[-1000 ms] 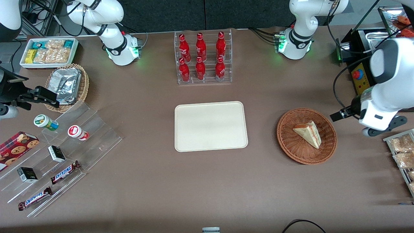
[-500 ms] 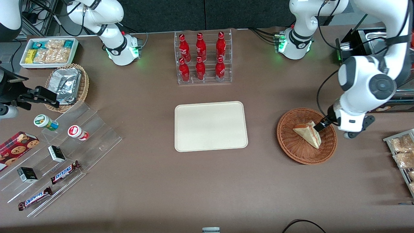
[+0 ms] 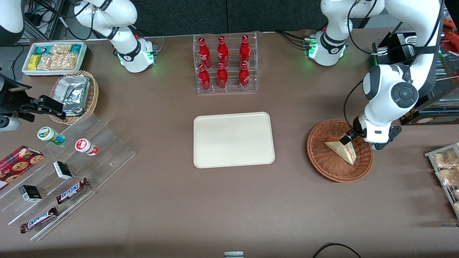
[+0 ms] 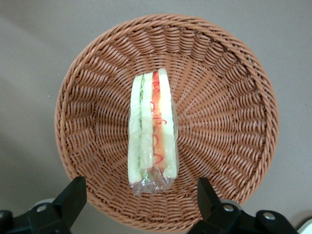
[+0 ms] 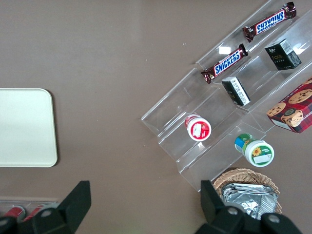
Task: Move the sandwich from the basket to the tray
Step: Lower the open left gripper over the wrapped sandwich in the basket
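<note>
The sandwich [image 3: 341, 147] is a pale triangular wedge in clear wrap with a red-orange filling stripe, lying in the round reddish-brown wicker basket [image 3: 322, 161]. In the left wrist view the sandwich [image 4: 152, 131] lies on its edge in the basket [image 4: 229, 122]. My gripper [image 3: 353, 138] hangs above the basket, over the sandwich. Its two black fingers [image 4: 73, 197] stand wide apart, the gripper [image 4: 141, 197] open and holding nothing. The cream tray [image 3: 233, 139] lies bare at mid-table.
A clear rack of red bottles [image 3: 225, 64] stands farther from the front camera than the tray. A wire rack of snack packets [image 3: 444, 172] sits at the working arm's end. A tan basket with foil packets [image 3: 74, 95], a white bin [image 3: 53, 57] and acrylic steps with snacks [image 3: 64, 172] lie toward the parked arm's end.
The working arm has swung in from the table's end over the basket, and my gripper has come to hang above the sandwich. The sandwich has not moved.
</note>
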Motion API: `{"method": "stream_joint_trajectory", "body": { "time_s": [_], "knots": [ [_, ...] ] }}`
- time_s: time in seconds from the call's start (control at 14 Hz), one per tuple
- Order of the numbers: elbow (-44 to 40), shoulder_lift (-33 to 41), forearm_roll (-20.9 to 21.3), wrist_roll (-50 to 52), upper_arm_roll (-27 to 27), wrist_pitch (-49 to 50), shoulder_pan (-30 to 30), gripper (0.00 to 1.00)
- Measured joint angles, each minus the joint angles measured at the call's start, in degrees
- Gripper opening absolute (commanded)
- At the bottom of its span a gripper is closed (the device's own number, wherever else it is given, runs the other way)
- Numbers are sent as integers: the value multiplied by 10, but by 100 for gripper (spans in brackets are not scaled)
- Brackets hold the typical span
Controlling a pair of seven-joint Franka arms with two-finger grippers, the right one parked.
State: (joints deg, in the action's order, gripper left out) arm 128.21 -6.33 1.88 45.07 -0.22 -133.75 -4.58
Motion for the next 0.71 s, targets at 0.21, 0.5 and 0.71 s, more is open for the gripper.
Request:
{"method": "stream_joint_trajectory", "body": {
  "time_s": [0.21, 0.5, 0.71],
  "knots": [
    [23, -10, 0, 7, 0, -40, 0, 100],
    [51, -27, 0, 8, 0, -86, 0, 90],
    [52, -33, 0, 12, 0, -92, 0, 58]
  ]
}}
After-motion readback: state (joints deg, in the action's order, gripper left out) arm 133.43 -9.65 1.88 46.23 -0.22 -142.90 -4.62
